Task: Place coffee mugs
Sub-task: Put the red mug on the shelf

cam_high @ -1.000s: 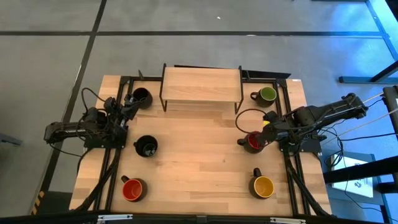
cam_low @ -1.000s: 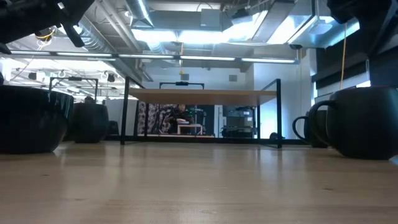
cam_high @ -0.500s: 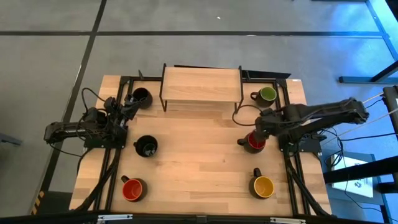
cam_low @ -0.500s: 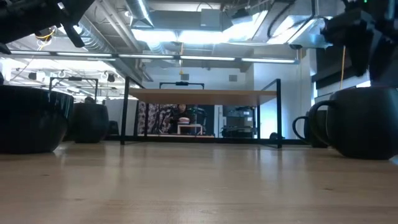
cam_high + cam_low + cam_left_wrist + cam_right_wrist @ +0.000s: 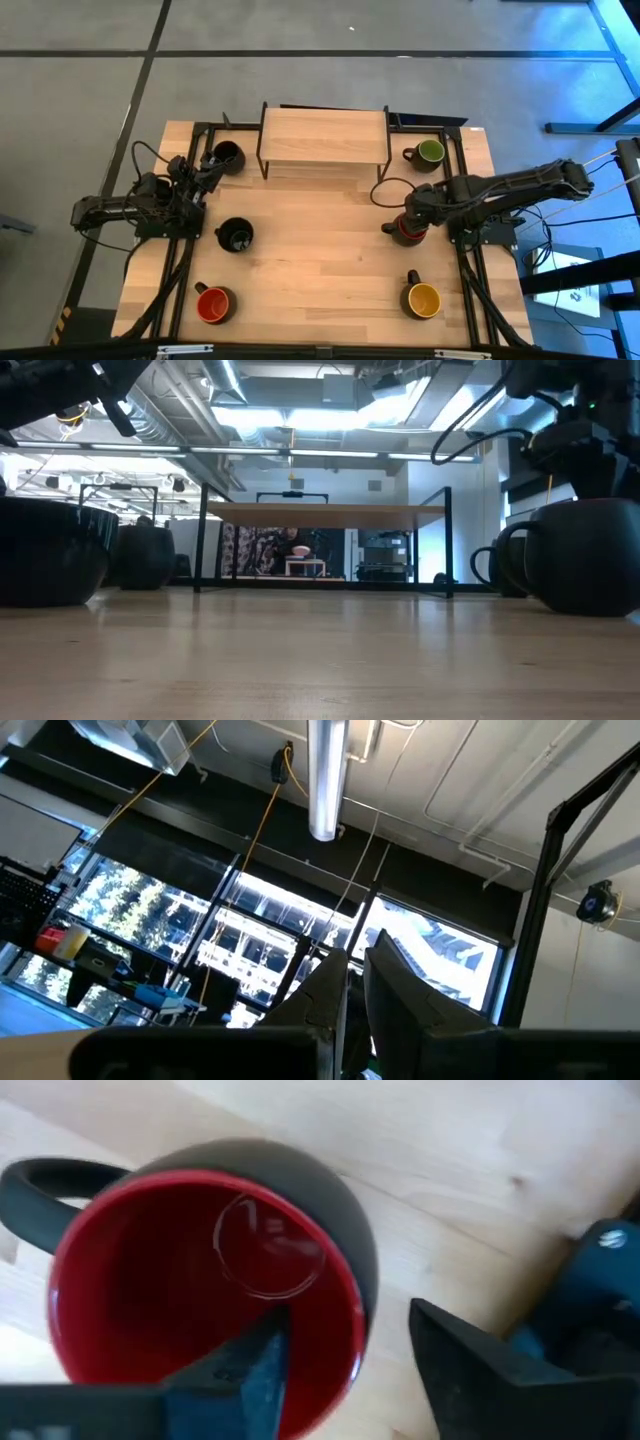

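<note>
Six dark mugs stand on the wooden table. A red-lined mug (image 5: 406, 229) stands at the right on its base, handle (image 5: 45, 1180) toward the table's left. My right gripper (image 5: 345, 1365) points down over it, open, one finger inside the cup and one outside its wall, with a gap on both sides. Both black mugs (image 5: 228, 156) (image 5: 235, 237) and a second red one (image 5: 212, 303) are on the left, a green one (image 5: 429, 152) and a yellow one (image 5: 423, 299) on the right. My left gripper (image 5: 352, 990) is shut, holds nothing and points up by the far-left black mug.
A low wooden shelf on a black frame (image 5: 323, 138) stands at the middle of the far edge. Black rails and cables run along both table sides. The table's middle (image 5: 320, 240) is bare wood.
My right gripper has come down and moved a little toward the table's left, from beside the red-lined mug to right over it. Its fingers now stand on either side of the mug's wall. The mug has not moved.
</note>
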Robot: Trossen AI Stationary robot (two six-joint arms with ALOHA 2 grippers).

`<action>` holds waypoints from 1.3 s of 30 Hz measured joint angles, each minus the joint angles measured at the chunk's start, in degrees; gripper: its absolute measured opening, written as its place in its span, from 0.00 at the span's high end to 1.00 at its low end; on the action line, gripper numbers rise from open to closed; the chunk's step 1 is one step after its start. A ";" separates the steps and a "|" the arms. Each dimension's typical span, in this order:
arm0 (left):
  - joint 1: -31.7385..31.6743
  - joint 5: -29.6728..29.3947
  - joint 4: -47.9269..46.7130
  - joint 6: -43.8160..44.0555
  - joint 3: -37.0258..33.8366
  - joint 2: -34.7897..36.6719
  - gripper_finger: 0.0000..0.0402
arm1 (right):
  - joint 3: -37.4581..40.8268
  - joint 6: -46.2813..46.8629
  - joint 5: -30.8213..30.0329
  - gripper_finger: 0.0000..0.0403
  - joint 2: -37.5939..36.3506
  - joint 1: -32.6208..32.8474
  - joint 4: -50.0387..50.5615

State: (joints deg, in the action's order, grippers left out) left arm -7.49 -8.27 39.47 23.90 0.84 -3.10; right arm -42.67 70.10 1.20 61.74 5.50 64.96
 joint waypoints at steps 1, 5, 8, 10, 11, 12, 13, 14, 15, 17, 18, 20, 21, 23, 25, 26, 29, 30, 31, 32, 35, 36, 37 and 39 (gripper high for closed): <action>0.00 0.00 -0.01 0.02 0.00 -0.01 0.92 | 0.52 -0.12 0.38 0.58 0.02 0.00 -0.94; 0.00 -0.03 -0.01 0.00 0.00 -0.01 0.92 | 1.79 -0.11 0.82 0.72 0.00 0.00 -2.75; 0.00 -0.61 -0.01 0.00 0.00 0.00 0.92 | 2.50 -0.31 0.28 0.83 0.00 0.00 -3.58; 0.00 -0.68 -0.01 0.00 0.00 -0.01 0.92 | 2.79 -1.78 -0.21 0.91 0.00 0.00 -3.59; 0.00 -0.67 -0.01 0.00 0.00 -0.01 0.92 | 3.01 -2.14 -0.13 0.95 0.05 0.01 -3.35; 0.01 -0.68 0.01 0.00 0.00 0.01 0.92 | 3.08 -2.86 -0.15 0.97 0.08 0.05 -3.33; 0.00 -0.68 0.01 0.00 0.00 0.01 0.92 | 3.06 -3.57 -0.34 0.98 0.04 0.09 -3.86; 0.00 -0.69 -0.01 0.00 0.00 -0.01 0.92 | 3.01 -4.61 -0.31 0.98 0.04 0.07 -4.40; 0.00 -0.68 0.00 0.00 0.00 -0.01 0.92 | 3.00 -5.34 -0.38 0.97 0.04 0.04 -4.69; 0.00 -0.68 -0.01 -0.01 0.00 -0.01 0.92 | 2.79 -7.50 -0.66 0.97 0.05 0.04 -4.78; 0.00 -0.76 -0.01 -0.01 0.00 0.00 0.92 | 2.30 -8.87 -1.06 0.98 0.08 0.04 -4.49; 0.00 -1.28 0.01 0.00 0.00 0.01 0.92 | 0.48 -12.61 -2.23 0.99 0.08 0.04 -4.81; 0.01 -1.41 -0.01 -0.02 0.00 -0.01 0.92 | -0.67 -14.65 -2.98 0.98 0.08 0.04 -5.19; 0.00 -1.53 0.01 -0.02 0.00 0.00 0.92 | -3.16 -21.77 -4.83 0.98 0.08 0.10 -5.65; 0.02 -1.60 0.01 -0.02 0.00 -0.01 0.92 | -5.66 -31.52 -5.86 0.99 0.29 0.12 -6.12; 0.02 -1.64 0.01 -0.02 0.00 -0.01 0.92 | -6.80 -36.14 -6.01 0.99 0.77 0.09 -6.91; 0.00 -1.66 0.00 -0.02 0.00 -0.01 0.92 | -9.59 -50.78 -6.24 0.99 2.99 0.09 -8.77; 0.00 -1.64 -0.03 -0.01 0.00 -0.01 0.92 | -10.39 -55.28 -6.38 0.99 4.10 0.09 -8.92; 0.01 -1.66 -0.02 -0.02 0.00 0.00 0.92 | -11.20 -59.79 -6.41 0.99 5.50 0.11 -8.95; 0.02 -1.66 -0.01 -0.02 0.00 0.01 0.92 | -12.10 -63.70 -6.39 0.99 7.22 0.11 -8.90; 0.02 -1.64 -0.01 -0.02 0.00 0.01 0.92 | -15.27 -73.70 -7.11 0.99 12.80 0.11 -7.75; 0.00 -1.64 -0.03 -0.02 0.00 -0.01 0.92 | -16.38 -76.41 -7.72 0.99 14.84 0.11 -7.00; 0.00 -1.64 -0.05 -0.02 0.00 -0.01 0.92 | -17.37 -78.73 -8.54 0.99 16.92 0.11 -6.30; 0.01 -1.64 -0.02 -0.02 0.00 0.01 0.92 | -19.51 -82.34 -10.39 0.99 20.90 0.11 -5.35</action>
State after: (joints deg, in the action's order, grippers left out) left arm -7.47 -9.91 39.45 23.88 0.84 -3.09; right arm -62.18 -12.24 -9.19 82.64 5.61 59.62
